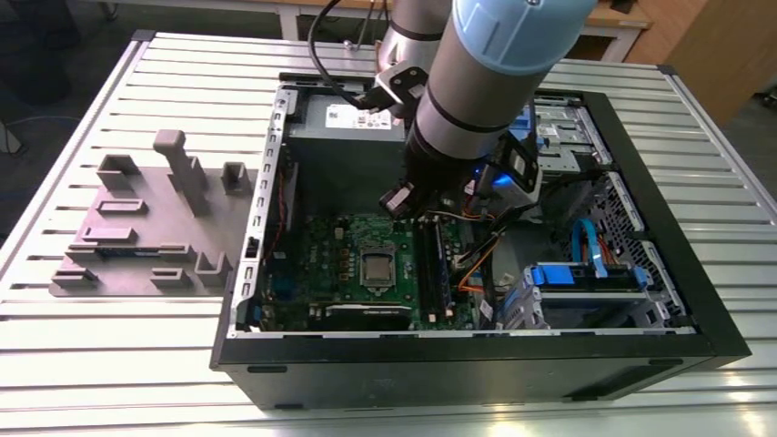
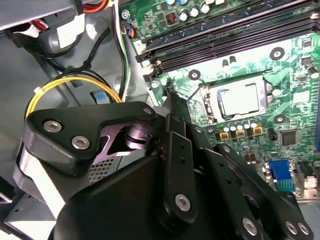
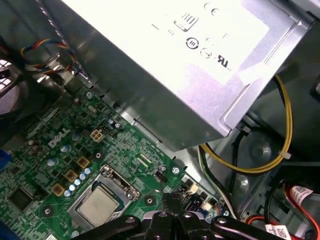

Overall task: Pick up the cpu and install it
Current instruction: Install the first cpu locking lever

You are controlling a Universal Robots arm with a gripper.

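Gripper [image 2: 170, 100] hangs over motherboard [image 1: 352, 246], cpu [image 3: 97, 205] apparently seated in socket.

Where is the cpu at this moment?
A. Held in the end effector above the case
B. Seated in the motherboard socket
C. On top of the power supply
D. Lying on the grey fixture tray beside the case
B: the cpu sits flat in the socket on the motherboard, its silver top framed by the socket bracket, in both wrist views and in the exterior view; the end effector is beside it.
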